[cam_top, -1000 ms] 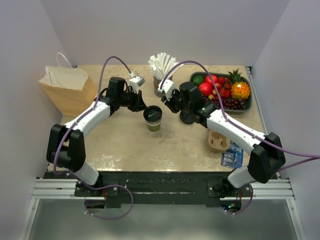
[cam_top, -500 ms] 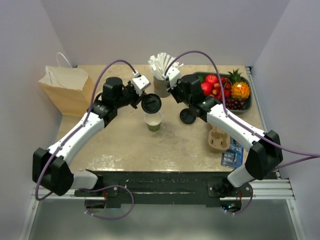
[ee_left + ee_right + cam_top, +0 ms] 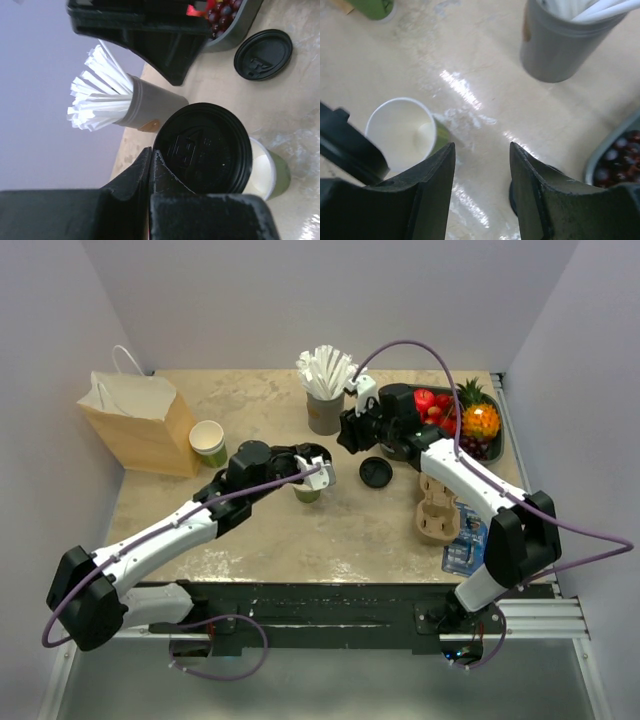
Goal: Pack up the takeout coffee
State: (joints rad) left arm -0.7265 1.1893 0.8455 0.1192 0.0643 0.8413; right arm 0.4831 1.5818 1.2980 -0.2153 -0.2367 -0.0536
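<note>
**Lid over the coffee, not seated yet**

Our left gripper is clamped on the black lid by its rim. It's right above the green cup, upright mid-table, with part of the mouth showing. The right gripper hangs fingers apart, just far-right, so left's nearer.

Cup sits mid-table, spare lid right (straws behind).

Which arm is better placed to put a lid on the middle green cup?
Left. The left gripper is shut on the black lid, right above the open green cup. The right gripper hangs open and empty, farther back.
</note>
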